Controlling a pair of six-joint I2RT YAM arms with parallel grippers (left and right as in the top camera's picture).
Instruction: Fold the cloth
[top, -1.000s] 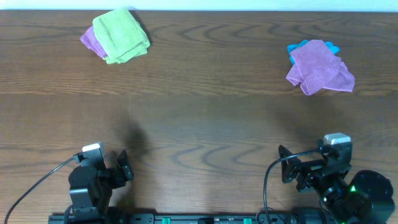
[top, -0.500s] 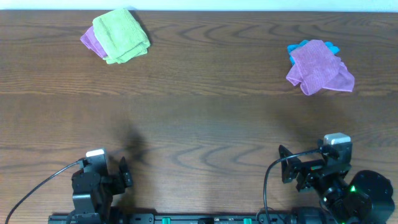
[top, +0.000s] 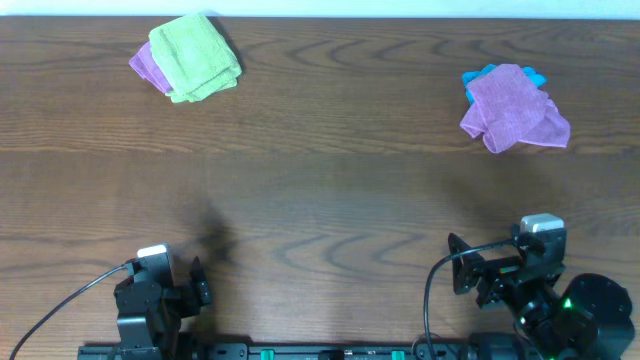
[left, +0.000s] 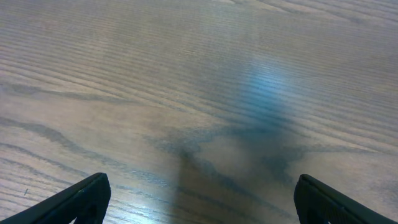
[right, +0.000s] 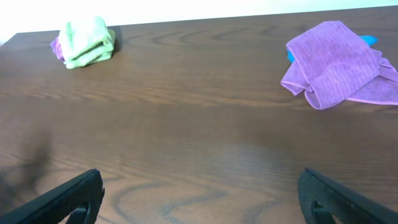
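Dark wood-grain surface (top: 330, 180) with a slight sheen fills pretty much everything. The crumpled purple cloth (top: 513, 108) sits in a rumpled heap at the far right, soft terry-looking stuff, well apart from both arms. Far left there's a green cloth (top: 193, 56) folded into a chunky rectangle, lying on a second purple cloth (top: 145, 66) that pokes out at its left. A bit of blue cloth (top: 480, 75) peeks out from under the crumpled one. At the near edge, the left gripper (top: 198, 282) and right gripper (top: 460, 268) are both empty - jaws spread wide, touching no cloth.
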